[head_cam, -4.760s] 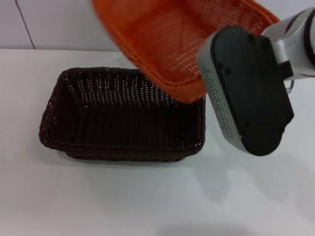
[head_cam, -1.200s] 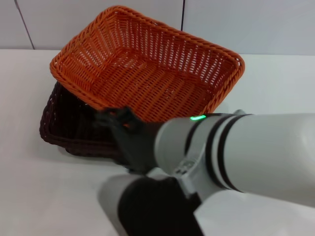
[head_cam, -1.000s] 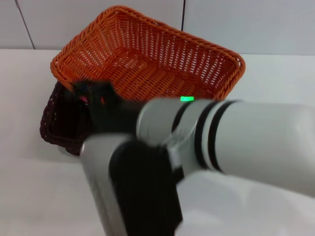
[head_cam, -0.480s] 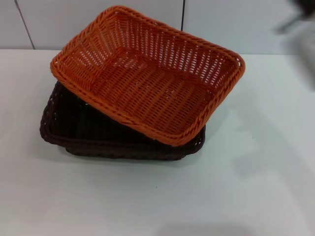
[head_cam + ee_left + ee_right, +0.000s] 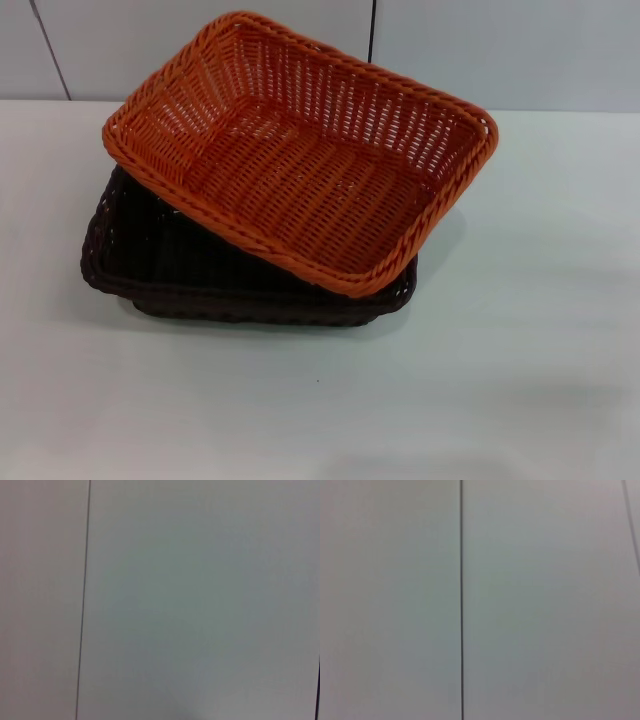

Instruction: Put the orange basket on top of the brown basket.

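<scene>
In the head view the orange basket rests on top of the brown basket, turned askew so its corners overhang and its far side sits higher. The brown basket shows along the near and left sides under it. Neither gripper shows in any view. Both wrist views show only a plain pale panelled surface with a dark seam.
The baskets stand on a white table. A pale panelled wall with a dark vertical seam runs behind the table.
The right arm, which filled the near part of the head view earlier, has swung away to the right, out of view. The orange basket lies let go on the brown one, unmoved since.
</scene>
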Motion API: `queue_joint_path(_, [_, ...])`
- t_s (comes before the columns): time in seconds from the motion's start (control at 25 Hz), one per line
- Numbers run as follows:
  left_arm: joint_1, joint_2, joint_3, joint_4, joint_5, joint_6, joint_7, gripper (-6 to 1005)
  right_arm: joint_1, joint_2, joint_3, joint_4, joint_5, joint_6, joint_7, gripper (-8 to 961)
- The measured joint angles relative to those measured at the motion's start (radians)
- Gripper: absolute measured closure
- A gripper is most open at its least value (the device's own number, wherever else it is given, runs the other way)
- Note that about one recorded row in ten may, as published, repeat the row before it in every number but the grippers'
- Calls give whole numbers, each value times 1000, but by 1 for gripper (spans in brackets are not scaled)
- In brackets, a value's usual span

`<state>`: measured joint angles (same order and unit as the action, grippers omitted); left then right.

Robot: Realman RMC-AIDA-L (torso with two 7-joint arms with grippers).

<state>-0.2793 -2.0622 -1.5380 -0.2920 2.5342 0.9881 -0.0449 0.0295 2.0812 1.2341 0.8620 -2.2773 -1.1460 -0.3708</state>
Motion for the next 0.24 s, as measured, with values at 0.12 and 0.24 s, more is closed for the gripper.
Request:
queue_joint_path(0.12, [0,1,-3,4,0,8,0,273,34,1,-26,-75,8,-85,25,205])
queue_joint_path(0.24, [0,1,-15,5,0,10,1,273,56,3,-44,-111,24,-126,31,205])
